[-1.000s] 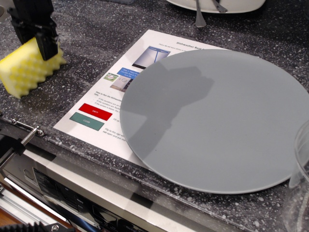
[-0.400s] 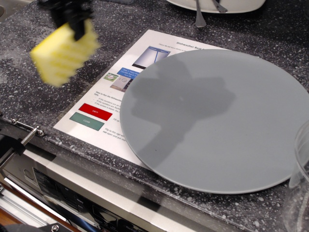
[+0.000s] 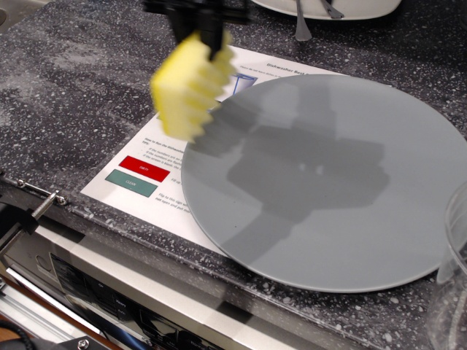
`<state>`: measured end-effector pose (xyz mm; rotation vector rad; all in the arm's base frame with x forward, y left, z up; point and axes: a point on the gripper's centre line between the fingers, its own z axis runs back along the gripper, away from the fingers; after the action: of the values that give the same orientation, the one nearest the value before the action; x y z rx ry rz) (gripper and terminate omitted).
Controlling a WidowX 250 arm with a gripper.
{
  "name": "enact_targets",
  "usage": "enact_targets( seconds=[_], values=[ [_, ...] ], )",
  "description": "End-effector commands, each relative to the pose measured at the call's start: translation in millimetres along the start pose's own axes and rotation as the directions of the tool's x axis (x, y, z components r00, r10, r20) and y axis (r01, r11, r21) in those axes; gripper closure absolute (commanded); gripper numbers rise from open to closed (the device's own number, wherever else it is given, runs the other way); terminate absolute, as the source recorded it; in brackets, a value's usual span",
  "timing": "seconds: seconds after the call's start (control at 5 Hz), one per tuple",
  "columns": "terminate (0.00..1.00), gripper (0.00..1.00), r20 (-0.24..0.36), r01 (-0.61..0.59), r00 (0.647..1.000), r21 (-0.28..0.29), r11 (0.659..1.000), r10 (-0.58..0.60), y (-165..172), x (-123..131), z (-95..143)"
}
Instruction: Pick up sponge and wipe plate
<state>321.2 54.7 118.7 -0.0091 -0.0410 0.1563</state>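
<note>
The large flat grey plate (image 3: 328,182) lies on the dark speckled counter, partly over a printed sheet. My gripper (image 3: 206,29) is at the top, above the plate's left edge, shut on the yellow sponge (image 3: 188,87). The sponge hangs in the air, blurred by motion, over the sheet and right at the plate's left rim. Its wavy ridged face points down and to the right. The arm's shadow falls across the middle of the plate.
A printed instruction sheet (image 3: 157,157) lies under the plate's left side. A white dish (image 3: 328,7) with utensils is at the back. A clear glass (image 3: 456,248) stands at the right edge. A metal clamp (image 3: 40,204) sits at the counter's front left edge.
My gripper has lifted the sponge and carried it to the right, from the counter's far left to the plate's left rim. The shadow on the plate has moved right with it.
</note>
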Motion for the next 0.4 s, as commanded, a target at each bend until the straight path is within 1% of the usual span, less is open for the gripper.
enact_targets(
  seconds=[0.0,0.2],
  values=[
    [0.0,1.0,0.113,-0.006,0.994,0.052,0.999,0.0,-23.1,-5.4,-13.6],
    [0.0,1.0,0.124,0.001,0.992,0.059,0.998,-0.009,-29.4,-5.8,-19.2]
  ],
)
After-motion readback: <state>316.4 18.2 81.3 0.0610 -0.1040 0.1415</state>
